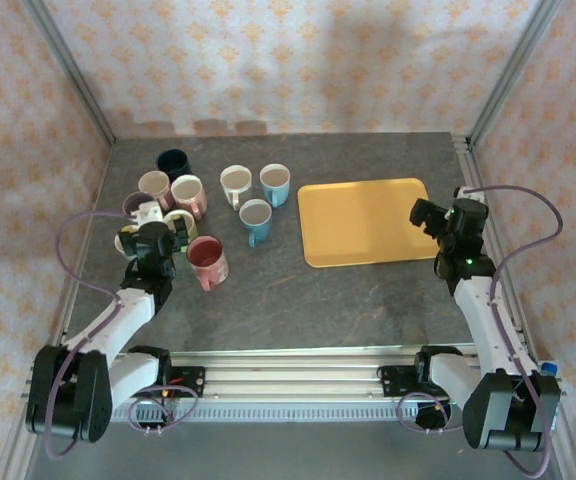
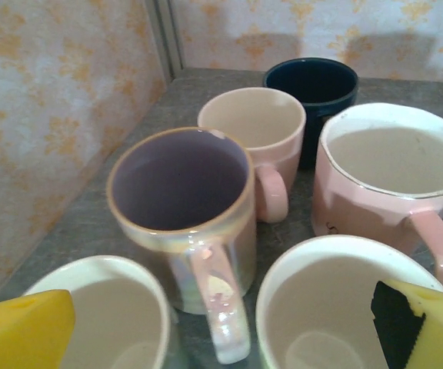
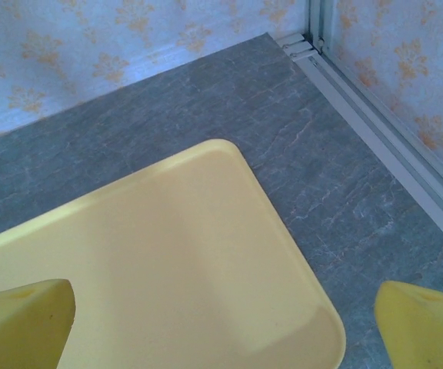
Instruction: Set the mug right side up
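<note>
Several mugs cluster at the table's left, and every one I see stands mouth up. In the left wrist view an iridescent lavender mug (image 2: 179,200) is in the middle with its handle toward me. A pink mug (image 2: 256,127), a dark blue mug (image 2: 311,84) and a gold-rimmed pink mug (image 2: 387,177) stand behind it. Two cream mugs (image 2: 106,319) (image 2: 321,307) sit under my open left gripper (image 2: 221,330) (image 1: 152,225), which holds nothing. A red mug (image 1: 208,262) stands just to its right. My right gripper (image 3: 221,327) (image 1: 433,218) hangs open and empty over the yellow tray's (image 3: 168,261) right edge.
A white mug (image 1: 235,185) and two light blue mugs (image 1: 275,183) (image 1: 256,220) stand mid-table. The yellow tray (image 1: 365,220) lies flat at the right. Patterned walls and metal frame posts (image 1: 68,80) close in the table. A rail (image 3: 391,161) runs along the right edge.
</note>
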{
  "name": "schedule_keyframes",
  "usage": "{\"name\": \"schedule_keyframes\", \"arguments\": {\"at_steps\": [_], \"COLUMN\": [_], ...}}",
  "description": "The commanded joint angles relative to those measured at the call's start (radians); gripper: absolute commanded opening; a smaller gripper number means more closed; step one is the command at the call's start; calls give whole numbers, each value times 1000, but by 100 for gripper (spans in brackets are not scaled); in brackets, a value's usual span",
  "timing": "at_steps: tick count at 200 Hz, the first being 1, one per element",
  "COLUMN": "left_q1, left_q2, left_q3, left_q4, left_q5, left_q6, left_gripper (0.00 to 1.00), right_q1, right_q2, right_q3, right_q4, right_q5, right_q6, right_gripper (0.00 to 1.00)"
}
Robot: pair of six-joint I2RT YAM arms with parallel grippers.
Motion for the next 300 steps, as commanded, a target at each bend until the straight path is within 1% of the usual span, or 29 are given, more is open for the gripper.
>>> {"name": "schedule_keyframes", "arguments": {"at_steps": [1, 17, 73, 91, 123, 136, 155, 163, 175, 181, 197, 212, 223, 233, 256, 277, 282, 291, 300], "left_q1": [3, 3, 4, 3, 4, 4, 3, 3, 3, 4, 4, 4, 4, 4, 3, 3, 4, 4, 4], "left_q2": [35, 55, 128, 144, 166, 174, 184, 186, 183, 180, 184, 190, 191, 187, 177, 178, 179, 183, 188], "left_q3": [-16, -16, -22, -26, -30, -29, -27, -26, -25, -25, -26, -29, -31, -29, -20, -13, -11, -7, -5], "left_q4": [186, 186, 213, 232, 250, 257, 261, 262, 259, 257, 256, 265, 268, 264, 244, 235, 233, 231, 231], "left_q5": [19, 18, 33, 36, 48, 56, 64, 63, 67, 68, 70, 75, 81, 81, 80, 87, 89, 90, 90], "left_q6": [14, 16, 17, 16, 16, 14, 10, 9, 6, 8, 8, 5, 5, 10, 27, 29, 29, 31, 34], "left_gripper": [100, 100, 100, 100, 100, 100, 100, 100, 100, 100, 100, 100, 100, 100, 100, 100, 100, 100, 100], "right_q1": [-3, -2, -2, -2, -3, -2, -2, -2, -2, -2, -2, 2, 12, 29, 52, 69, 74, 78, 81], "right_q2": [-14, -12, 14, 57, 134, 149, 181, 191, 197, 198, 273, 340, 380, 411, 462, 552, 552, 528, 545], "right_q3": [-10, -30, -166, -202, -229, -233, -229, -223, -217, -225, -256, -262, -286, -309, -318, -328, -323, -296, -297], "right_q4": [63, 88, 310, 384, 457, 476, 503, 493, 474, 502, 622, 687, 777, 852, 896, 1007, 993, 908, 936], "right_q5": [-13, 1, 6, 9, 49, 76, 40, 38, -5, -27, -73, -98, -88, -72, -27, -9, -6, -4, 3], "right_q6": [2, -16, -139, -172, -191, -170, -166, -160, -163, -152, -124, -103, -83, -98, -109, -120, -126, -136, -134], "right_gripper": [100, 100, 100, 99, 100, 100, 100, 100, 100, 100, 100, 100, 99, 99, 99, 99, 99, 99, 99]}}
